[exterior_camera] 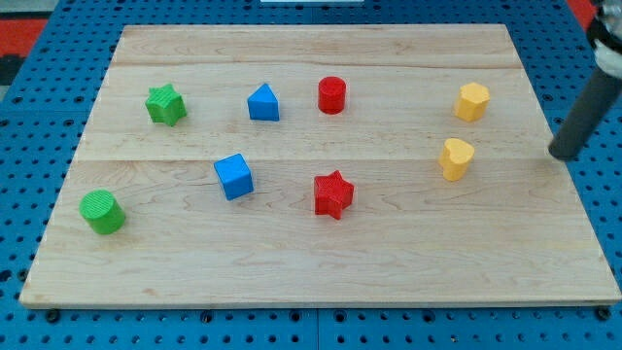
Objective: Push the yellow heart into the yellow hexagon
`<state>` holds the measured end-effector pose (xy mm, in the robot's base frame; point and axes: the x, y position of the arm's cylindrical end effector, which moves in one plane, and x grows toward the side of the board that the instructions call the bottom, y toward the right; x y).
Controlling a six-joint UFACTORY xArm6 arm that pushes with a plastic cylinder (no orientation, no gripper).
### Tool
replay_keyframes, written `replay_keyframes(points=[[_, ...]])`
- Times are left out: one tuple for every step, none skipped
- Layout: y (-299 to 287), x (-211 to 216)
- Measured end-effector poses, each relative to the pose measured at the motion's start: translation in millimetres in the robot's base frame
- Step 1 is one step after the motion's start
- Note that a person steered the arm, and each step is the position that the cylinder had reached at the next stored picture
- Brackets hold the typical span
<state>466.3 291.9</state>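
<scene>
The yellow heart [456, 157] lies on the wooden board [292, 262] at the view's right. The yellow hexagon [472, 101] lies just above it toward the view's top, a small gap apart. My tip [561, 153] is at the board's right edge, well to the right of the yellow heart and touching no block. The dark rod rises from it toward the view's top right.
A red cylinder [331, 94], blue triangular block [262, 102] and green star [166, 105] lie along the upper part. A blue cube [233, 176], red star [333, 193] and green cylinder [102, 212] lie lower. Blue pegboard [29, 194] surrounds the board.
</scene>
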Motion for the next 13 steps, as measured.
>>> replay_keyframes(points=[[-45,43],[-145,48],[-194,23],[-178,-9],[-155,-19],[-160,20],[-134,27],[-102,-11],[-90,-44],[-94,-3],[-139,22],[-173,0],[-171,-25]])
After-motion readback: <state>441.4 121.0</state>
